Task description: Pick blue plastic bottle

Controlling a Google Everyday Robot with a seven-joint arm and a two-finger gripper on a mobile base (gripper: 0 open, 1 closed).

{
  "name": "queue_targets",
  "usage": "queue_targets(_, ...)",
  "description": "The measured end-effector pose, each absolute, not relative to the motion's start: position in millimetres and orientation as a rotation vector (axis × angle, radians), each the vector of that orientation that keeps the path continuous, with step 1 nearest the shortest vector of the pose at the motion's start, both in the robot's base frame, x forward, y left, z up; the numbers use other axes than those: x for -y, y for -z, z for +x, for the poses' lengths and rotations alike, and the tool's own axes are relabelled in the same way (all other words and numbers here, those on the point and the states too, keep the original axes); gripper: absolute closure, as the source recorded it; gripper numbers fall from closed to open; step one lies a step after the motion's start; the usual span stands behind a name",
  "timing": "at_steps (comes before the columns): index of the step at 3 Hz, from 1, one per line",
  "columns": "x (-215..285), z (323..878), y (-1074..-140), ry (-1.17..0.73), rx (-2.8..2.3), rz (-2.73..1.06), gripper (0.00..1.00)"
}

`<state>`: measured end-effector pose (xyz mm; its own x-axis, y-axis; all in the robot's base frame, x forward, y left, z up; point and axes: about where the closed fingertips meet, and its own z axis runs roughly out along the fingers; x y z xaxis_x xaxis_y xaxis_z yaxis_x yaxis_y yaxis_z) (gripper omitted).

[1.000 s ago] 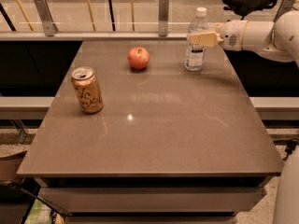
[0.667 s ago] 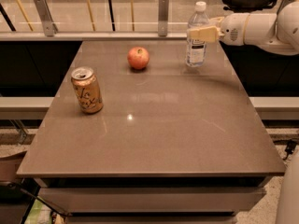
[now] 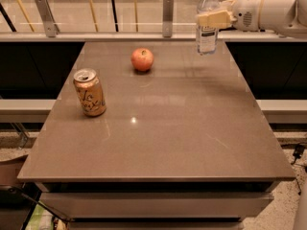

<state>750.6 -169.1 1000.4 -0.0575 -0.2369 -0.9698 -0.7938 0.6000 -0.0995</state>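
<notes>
1. Camera view gives you the gripper (image 3: 205,20) at the top right of the picture, over the far right corner of the table (image 3: 192,128). It reaches in from the right on the white arm (image 3: 273,8).
2. Its tan fingers (image 3: 216,19) are clamped on the blue plastic bottle (image 3: 206,40), gripping it just below the shoulder.
3. The bottle stands upright in that grip. You see a slim, clear body, a white screw cap above the fingers, and a white label with dark print below them.
4. Its base hangs under the gripper over the table's back edge and looks just clear of the surface, though you cannot be sure of the gap.
5. Count one bottle, and it is the one in the gripper.
6. Count one apple (image 3: 142,60), red, resting on the table to the picture-left of the gripper and a little nearer the camera, well apart from the bottle.
7. Count one can (image 3: 89,92), orange-tan and upright, farther from the gripper than the apple, near the table's left edge.
</notes>
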Motion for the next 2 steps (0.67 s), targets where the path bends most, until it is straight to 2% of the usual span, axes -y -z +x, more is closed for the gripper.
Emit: queue_targets(2,170,741,-1050,-0.458,-1.532,-0.906,1.00)
